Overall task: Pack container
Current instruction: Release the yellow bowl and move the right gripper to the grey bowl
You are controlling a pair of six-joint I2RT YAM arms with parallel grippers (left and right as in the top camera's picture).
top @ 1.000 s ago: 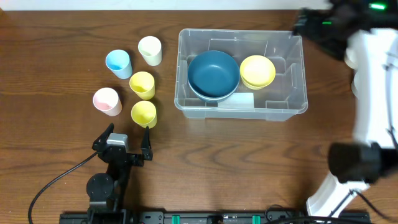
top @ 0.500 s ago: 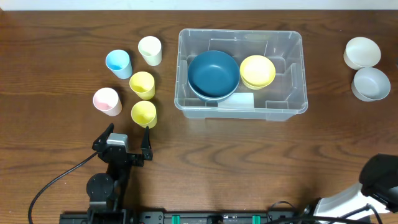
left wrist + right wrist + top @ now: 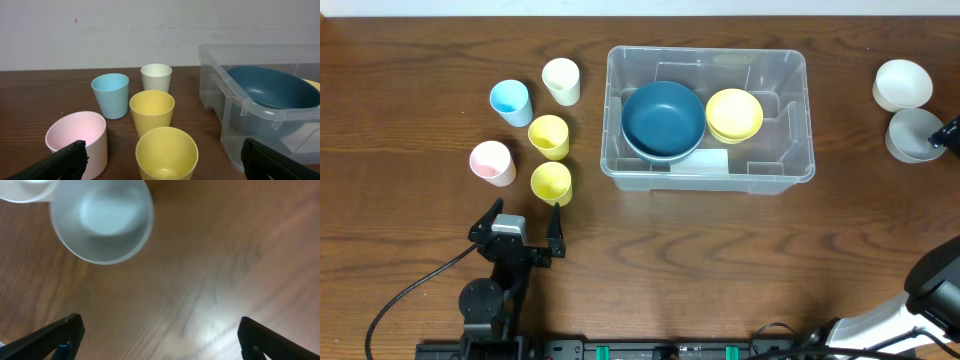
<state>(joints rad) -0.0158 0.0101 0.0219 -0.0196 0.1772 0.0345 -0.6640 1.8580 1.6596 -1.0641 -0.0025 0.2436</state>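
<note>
The clear plastic container stands at the table's centre right and holds a dark blue bowl and a yellow bowl. It also shows in the left wrist view. My left gripper is open and empty, just in front of the near yellow cup. In the left wrist view that cup sits between its open fingers. My right gripper shows only as a dark tip at the right edge, beside a grey bowl. In the right wrist view it is open above bare wood, below the grey bowl.
Left of the container stand a blue cup, a cream cup, a second yellow cup and a pink cup. A white bowl sits behind the grey bowl at the far right.
The right arm, which covered the far right a second ago, swung out of view and uncovered the two bowls. Its gripper tip now shows beside the grey bowl. The left arm has not moved.
</note>
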